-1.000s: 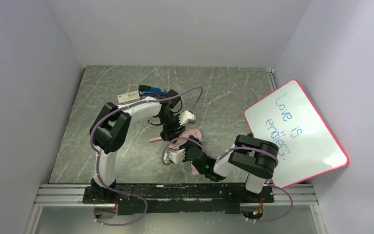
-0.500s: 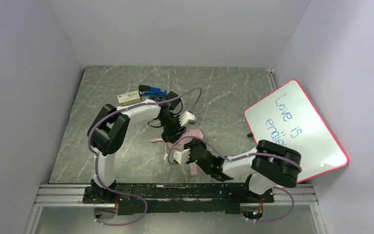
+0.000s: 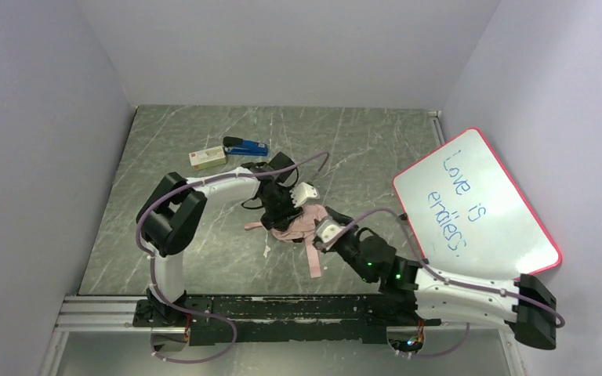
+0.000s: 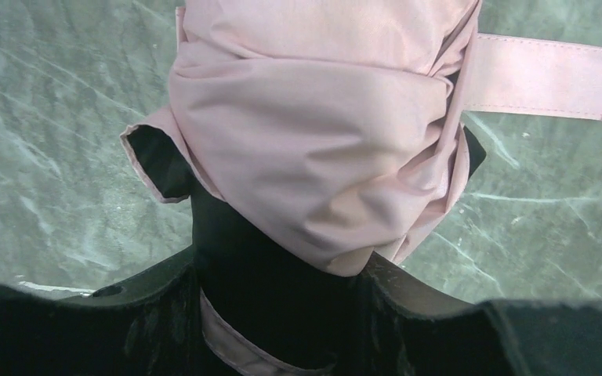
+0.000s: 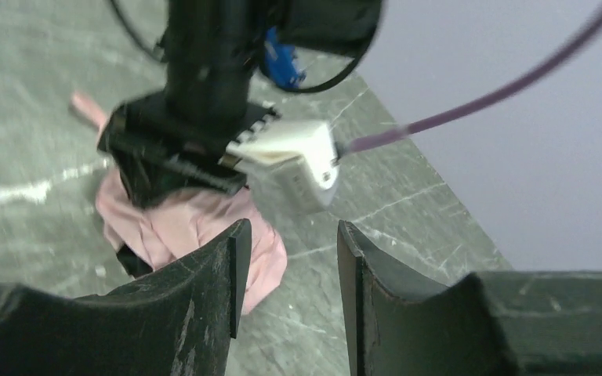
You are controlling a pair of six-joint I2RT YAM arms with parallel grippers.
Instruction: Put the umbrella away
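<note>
Right gripper (image 5: 288,235) lifted up off the umbrella (image 4: 313,141), fingers apart and empty. Left gripper (image 3: 282,217) sat clamped on the bunched pink fabric mid-table (image 3: 360,149), strap (image 3: 313,258) trailing toward the near edge.

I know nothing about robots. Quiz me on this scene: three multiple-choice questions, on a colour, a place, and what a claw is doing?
1. What colour is the umbrella? A yellow; B pale pink; C green.
2. Where does the blue stapler lie? A on the umbrella; B at the near edge; C beside the small box.
3. How is the right gripper? A open, nothing between its fingers; B shut on the stapler; C shut on the umbrella.
Answers: B, pink cloth fills the left wrist view; C, the top view shows them side by side; A, its wrist view shows an empty gap.
</note>
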